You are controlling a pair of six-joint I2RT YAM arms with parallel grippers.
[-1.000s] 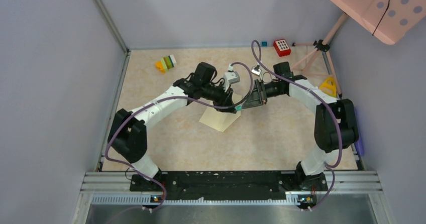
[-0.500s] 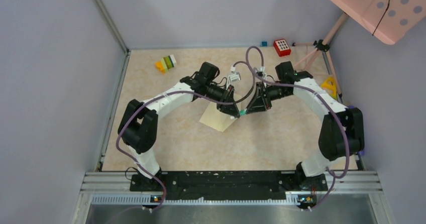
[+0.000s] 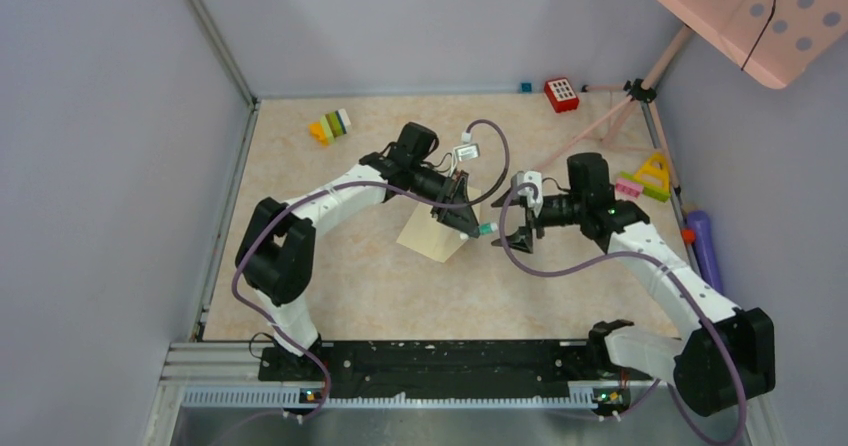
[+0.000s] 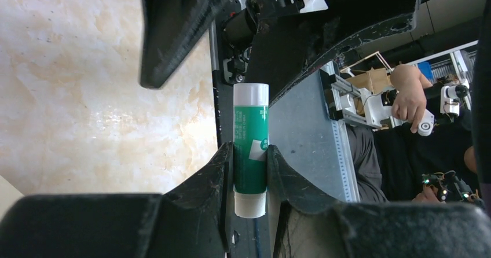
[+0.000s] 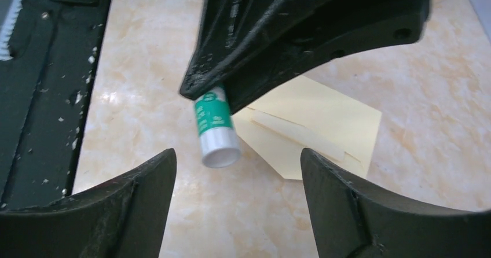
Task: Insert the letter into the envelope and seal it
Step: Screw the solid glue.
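Observation:
The pale yellow envelope (image 3: 430, 238) lies flat on the table, partly under my left gripper (image 3: 470, 228). The right wrist view shows the envelope (image 5: 327, 122) with a narrow paler band across its face. The letter is hidden. My left gripper (image 4: 250, 147) is shut on a green and white glue stick (image 4: 251, 110), and the stick's white end (image 3: 488, 229) points right. My right gripper (image 3: 517, 238) hovers just right of that end, apart from it. The right gripper (image 5: 237, 153) is open, with the glue stick (image 5: 214, 125) ahead of its fingers and untouched.
Coloured toy blocks (image 3: 331, 126) sit at the back left and a red block (image 3: 561, 94) at the back. A tripod (image 3: 640, 91), a yellow triangle toy (image 3: 654, 174) and a purple cylinder (image 3: 703, 246) stand along the right. The black base rail (image 3: 440, 358) runs along the near edge.
My right gripper has opened, let go of the glue stick's end and drawn back to the right and nearer. The left gripper keeps its hold on the stick over the envelope.

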